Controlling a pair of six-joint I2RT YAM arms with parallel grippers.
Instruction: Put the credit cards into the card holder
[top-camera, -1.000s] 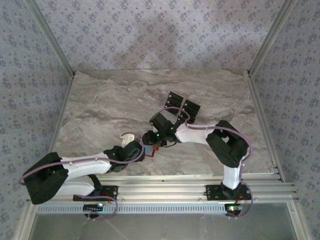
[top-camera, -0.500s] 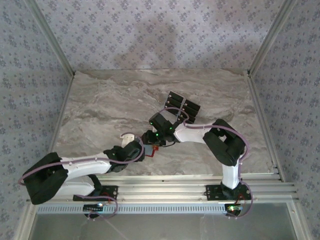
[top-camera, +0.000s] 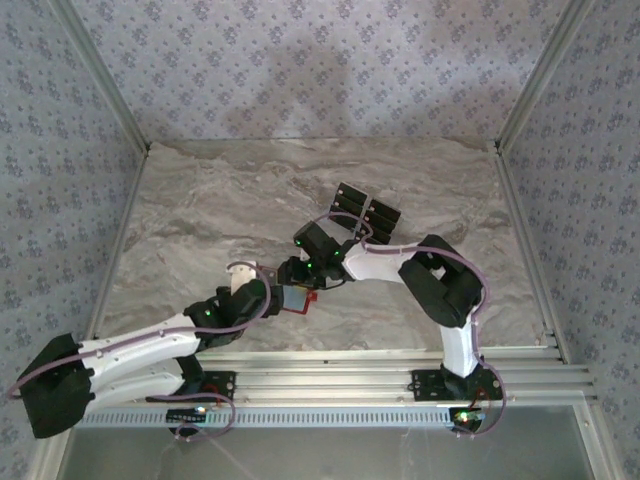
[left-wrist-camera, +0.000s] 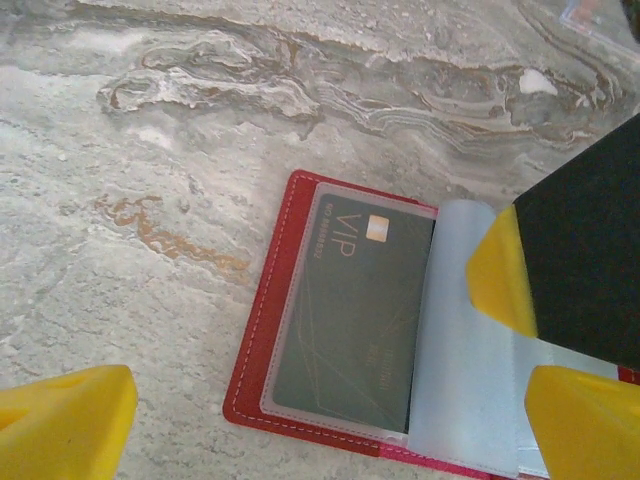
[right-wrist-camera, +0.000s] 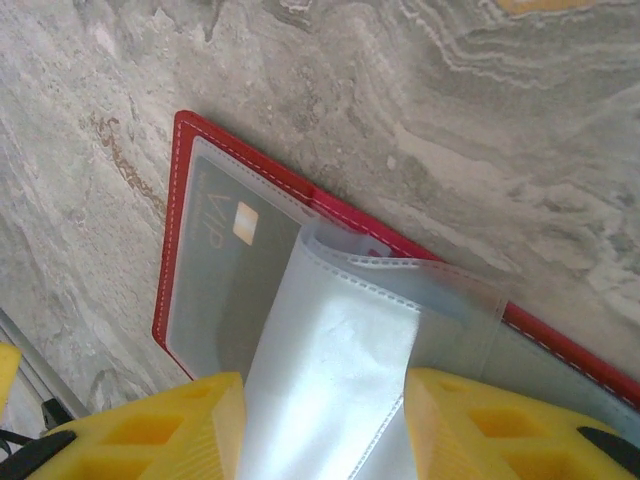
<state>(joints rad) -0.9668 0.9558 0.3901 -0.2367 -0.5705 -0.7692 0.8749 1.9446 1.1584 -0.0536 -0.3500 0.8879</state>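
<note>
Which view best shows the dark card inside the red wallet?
Left wrist: the dark VIP card lies nearly whole under clear plastic. Right wrist shows its corner beside a lifted sleeve. From above, the red wallet is a speck.

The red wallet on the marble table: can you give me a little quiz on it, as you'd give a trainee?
1. Which word is printed on the dark card inside the red fold-over leather-like wallet?
2. True or false: the wallet lies folded shut.
3. The left arm's yellow fingers are: A wide open, B clamped on a card, C holding the wallet.
Key: 1 VIP; 2 false; 3 A.
</note>
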